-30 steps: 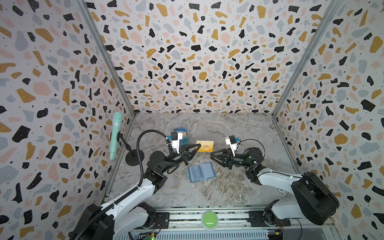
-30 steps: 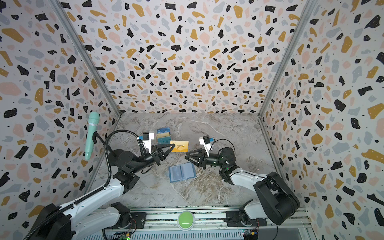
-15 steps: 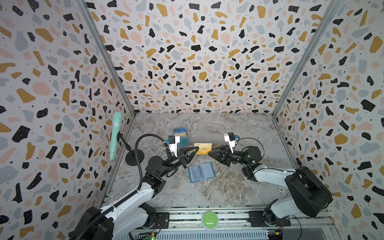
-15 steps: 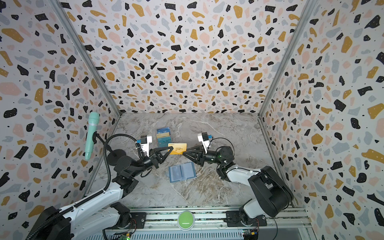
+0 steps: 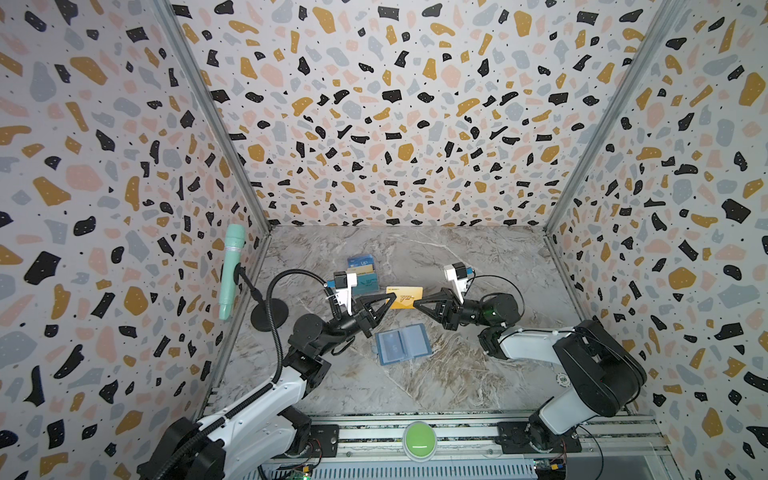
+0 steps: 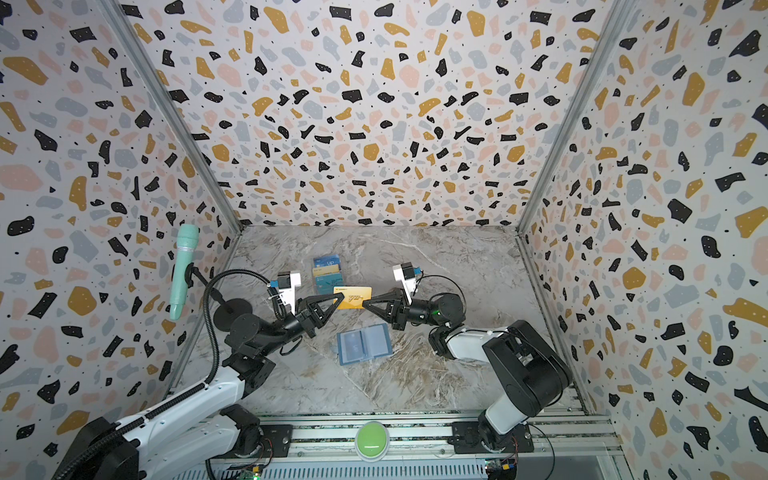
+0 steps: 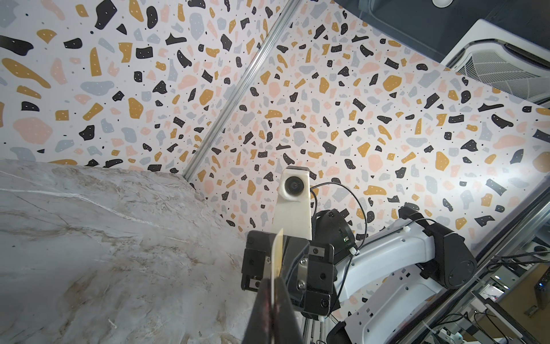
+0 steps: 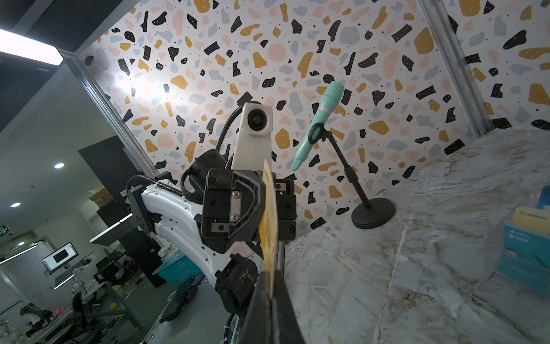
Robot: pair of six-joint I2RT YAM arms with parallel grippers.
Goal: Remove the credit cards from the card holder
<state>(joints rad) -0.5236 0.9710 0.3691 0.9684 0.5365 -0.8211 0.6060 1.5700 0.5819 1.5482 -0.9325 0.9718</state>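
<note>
The left pincer (image 5: pixel 391 296) and right pincer (image 5: pixel 416 303) each clamp one end of the yellow card (image 5: pixel 405 298). The card holder (image 5: pixel 402 344) lies open at 6 o'clock from it.

One golden-yellow card (image 5: pixel 405 297) hung at twelve o'clock from the one card holder (image 5: pixel 402 344). One clear rack (image 5: pixel 376 277) at eleven o'clock showed three cards: one blue card (image 5: pixel 360 262), one beige card (image 5: pixel 365 270) and one teal card (image 5: pixel 369 285). There were two grippers, the left gripper (image 5: pixel 390 297) and the right gripper (image 5: pixel 417 303), plus one microphone (image 5: pixel 231 274) at nine o'clock and one green button (image 5: pixel 419 439) at six.
</note>
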